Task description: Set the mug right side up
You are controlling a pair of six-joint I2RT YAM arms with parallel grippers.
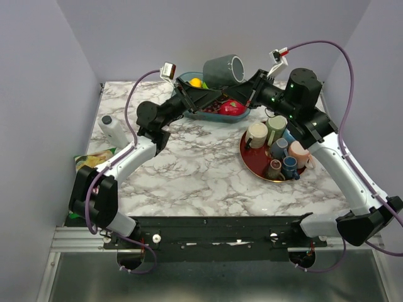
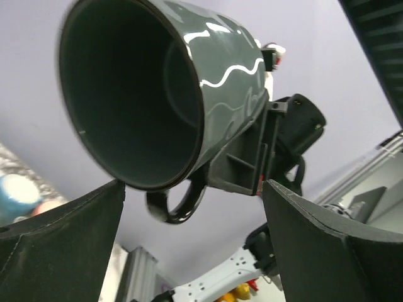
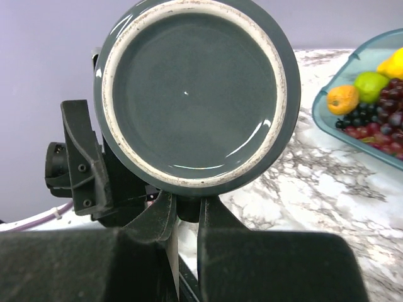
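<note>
The jaws of the right gripper [image 3: 186,211] pinch the handle [image 2: 170,207] of the grey mug [image 3: 195,94], held on its side in the air over the fruit tray [image 1: 203,117] at the far side of the surface [image 1: 189,170], its mouth facing the left gripper [image 2: 193,189], jaws spread wide.

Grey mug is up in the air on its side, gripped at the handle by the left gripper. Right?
Not quite: the right gripper grips the grey mug at the handle, as the right wrist view shows. The rest holds.
</note>
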